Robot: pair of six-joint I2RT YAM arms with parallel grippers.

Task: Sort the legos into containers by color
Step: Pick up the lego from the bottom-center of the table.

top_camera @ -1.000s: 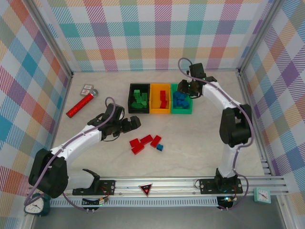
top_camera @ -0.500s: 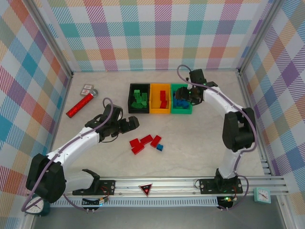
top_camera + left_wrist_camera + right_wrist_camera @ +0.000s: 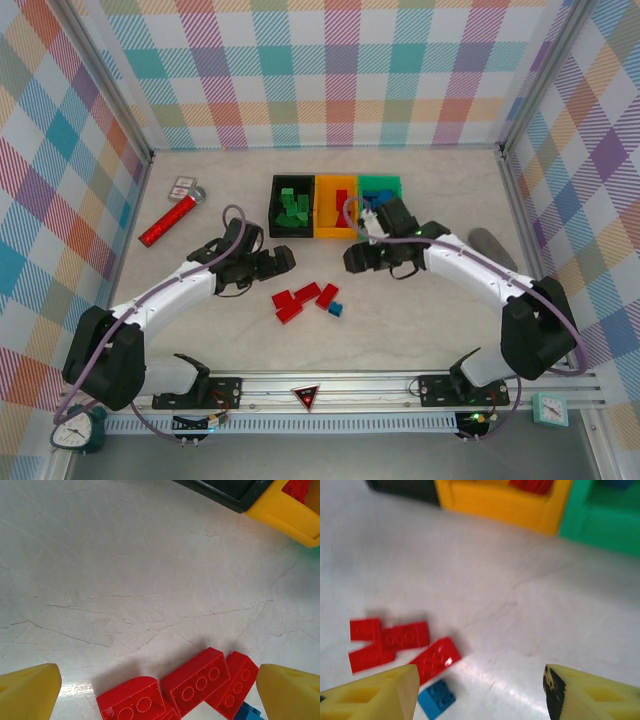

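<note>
The worktop [image 3: 125, 570] is a pale, stone-look sheet crossed by thin grey veins, with a glossy patch of glare close to the fingertips in both wrist views. Walls [image 3: 330, 70] of pastel plaid cloth stand around it on three sides, held by metal corner posts. A metal rail [image 3: 350, 385] runs along the near edge where the arms are bolted.

The left tool [image 3: 280, 260] hangs low over the worktop with its jaws spread wide and nothing between them. Just ahead of it, toward the near edge, lie the loose red legos [image 3: 298, 298], pressed together in a cluster. One blue lego [image 3: 334, 309] sits just beside the end of the cluster farthest from that tool. The right tool [image 3: 355, 259] faces the left one across a short gap, its jaws also well apart and empty. The same cluster lies just to its near side.

Beyond both tools the three containers stand side by side in a row. The black container [image 3: 290, 233], behind the left tool, holds green legos [image 3: 292, 210]. The orange container [image 3: 335, 234], behind the gap between the tools, holds red ones. The green container [image 3: 385, 182], behind the right tool, holds blue ones and is partly hidden by the arm.

Well out past the left tool lies a red glittery cylinder [image 3: 168, 221]. A grey oval pad [image 3: 492, 248] lies well out past the right tool, beyond its arm.
</note>
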